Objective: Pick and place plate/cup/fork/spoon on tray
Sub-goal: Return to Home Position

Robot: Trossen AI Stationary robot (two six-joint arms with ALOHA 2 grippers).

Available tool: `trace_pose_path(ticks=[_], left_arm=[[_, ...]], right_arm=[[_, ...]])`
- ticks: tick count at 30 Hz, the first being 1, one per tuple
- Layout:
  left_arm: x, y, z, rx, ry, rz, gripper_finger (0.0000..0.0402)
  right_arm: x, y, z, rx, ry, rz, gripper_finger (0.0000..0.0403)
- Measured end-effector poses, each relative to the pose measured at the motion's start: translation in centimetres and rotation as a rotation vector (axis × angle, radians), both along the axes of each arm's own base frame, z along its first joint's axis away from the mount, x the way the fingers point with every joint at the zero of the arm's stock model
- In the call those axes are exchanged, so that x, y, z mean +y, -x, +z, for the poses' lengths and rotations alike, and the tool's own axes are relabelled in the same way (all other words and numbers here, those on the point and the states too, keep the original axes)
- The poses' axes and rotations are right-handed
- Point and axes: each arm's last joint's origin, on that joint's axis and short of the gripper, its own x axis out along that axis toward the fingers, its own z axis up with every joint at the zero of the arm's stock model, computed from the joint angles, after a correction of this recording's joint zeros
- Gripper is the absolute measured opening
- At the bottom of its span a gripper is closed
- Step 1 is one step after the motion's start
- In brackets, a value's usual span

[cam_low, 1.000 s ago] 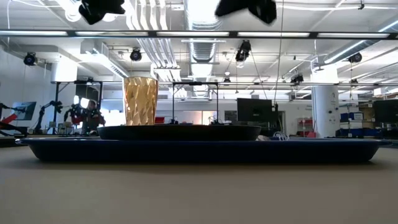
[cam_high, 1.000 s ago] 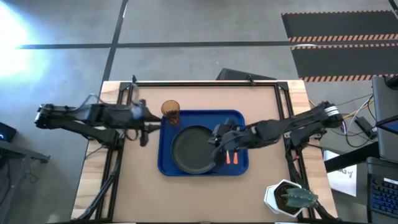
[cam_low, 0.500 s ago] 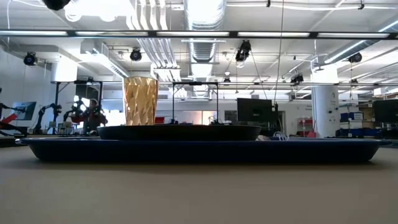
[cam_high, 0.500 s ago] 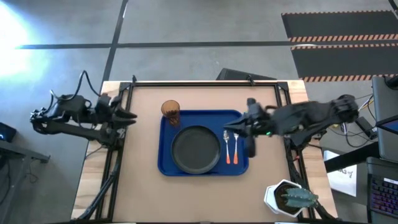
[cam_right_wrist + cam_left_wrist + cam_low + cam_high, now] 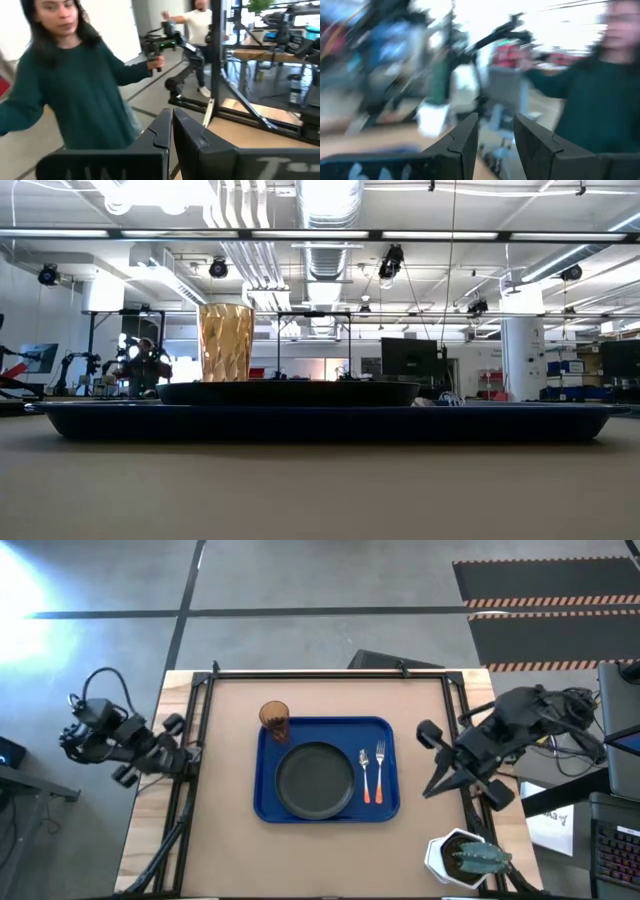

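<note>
The blue tray (image 5: 268, 802) lies mid-table. On it rest the dark plate (image 5: 316, 778), the orange-handled spoon (image 5: 366, 780) and the silver fork (image 5: 380, 766), side by side to the plate's right. The amber cup (image 5: 275, 722) stands upright in the tray's far left corner; the low view shows the cup (image 5: 225, 340) behind the plate (image 5: 288, 392). My left gripper (image 5: 180, 740) (image 5: 496, 135) is open and empty by the table's left edge. My right gripper (image 5: 426, 732) (image 5: 172, 122) is shut on nothing, raised near the right edge.
A white pot with a plant (image 5: 465, 858) stands at the near right corner. A black frame rail (image 5: 330, 673) runs around the table's far and side edges. A person in a dark green top (image 5: 75, 95) stands beyond the table, and others show farther off.
Both arms have drawn back from over the tray: my left gripper toward the table's left edge, my right gripper toward the right edge and up, each tipping up to level. The spoon and fork, partly covered by the right gripper before, lie uncovered. Nothing on the tray has moved.
</note>
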Motion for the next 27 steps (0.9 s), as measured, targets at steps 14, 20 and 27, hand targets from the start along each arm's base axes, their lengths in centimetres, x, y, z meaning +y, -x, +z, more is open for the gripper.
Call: trace_pose_path(ticks=[14,20,27], left_arm=[[-0.5,-3.8,-7.4,-0.098,-0.009,-0.023,0.0107],[-0.5,-3.3,-7.3,-0.140,0.009,-0.038,0.0107],[-0.6,-3.7,-7.8,-0.129,0.009,-0.047,0.0107]], right_arm=[[-0.8,2.8,-8.5,-0.148,-0.104,0.098,0.0009],[-2.3,6.3,-13.5,-0.246,-0.205,0.045,0.0009],[-3.7,9.6,-18.5,-0.371,-0.316,0.015,0.0009]])
